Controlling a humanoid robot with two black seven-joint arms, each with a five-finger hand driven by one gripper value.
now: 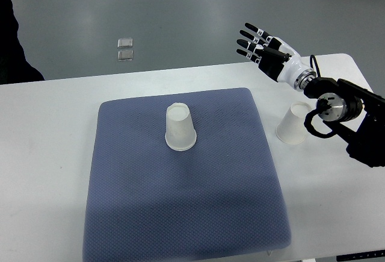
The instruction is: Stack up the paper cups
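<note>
A white paper cup point(180, 127) stands upside down on the blue-grey mat point(186, 184), near its upper middle. A second white paper cup point(292, 123) stands upside down on the white table just right of the mat, partly behind my right wrist. My right hand point(258, 46) is raised above the table's far edge, up and left of that second cup, with its fingers spread and holding nothing. It touches neither cup. My left arm is out of view.
The white table point(54, 153) carries the mat. Two small clear square objects point(125, 49) lie on the grey floor beyond the table. A dark shape point(12, 45) fills the far left edge.
</note>
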